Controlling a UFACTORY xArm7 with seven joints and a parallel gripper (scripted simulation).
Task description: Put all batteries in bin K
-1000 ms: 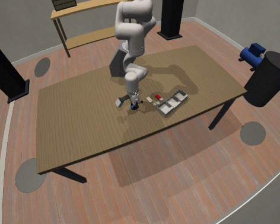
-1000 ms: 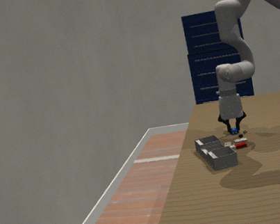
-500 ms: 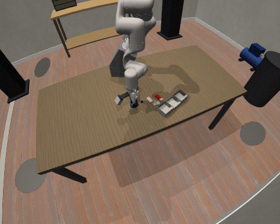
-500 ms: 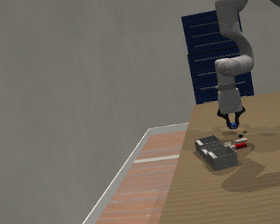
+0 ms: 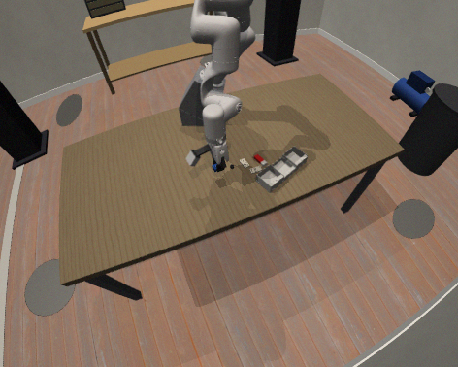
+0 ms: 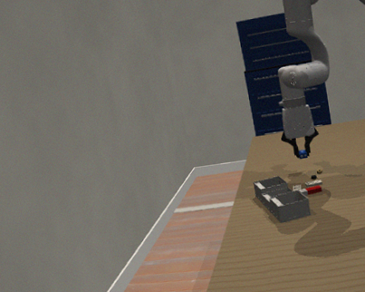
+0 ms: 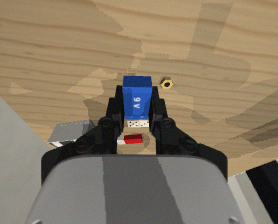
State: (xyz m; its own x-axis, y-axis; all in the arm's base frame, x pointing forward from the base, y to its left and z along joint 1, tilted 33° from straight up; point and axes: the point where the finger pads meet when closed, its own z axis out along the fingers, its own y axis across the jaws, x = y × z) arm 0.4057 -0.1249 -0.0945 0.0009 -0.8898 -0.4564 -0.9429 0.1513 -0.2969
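My gripper [image 5: 216, 166] [image 6: 302, 153] [image 7: 136, 96] is shut on a blue 9V battery [image 5: 214, 167] [image 6: 303, 154] [image 7: 137, 102] and holds it a little above the table [image 5: 121, 204]. A row of grey bins [image 5: 281, 170] [image 6: 281, 199] stands to the right of it in the top view; a corner of it also shows in the wrist view [image 7: 70, 132]. I cannot read the bins' marks. Between the gripper and the bins lie a red thing [image 5: 258, 158] [image 6: 314, 190] [image 7: 132, 140] and a white domino [image 5: 244, 162] [image 7: 137, 123]; a brass nut [image 6: 320, 171] [image 7: 166, 82] lies on the gripper's other side.
A second domino [image 5: 254, 169] lies close to the bins. A small black thing [image 6: 313, 176] lies near the nut. The arm's base [image 5: 191, 104] stands at the table's back edge. A dark barrel [image 5: 432, 131] stands off the table's right end.
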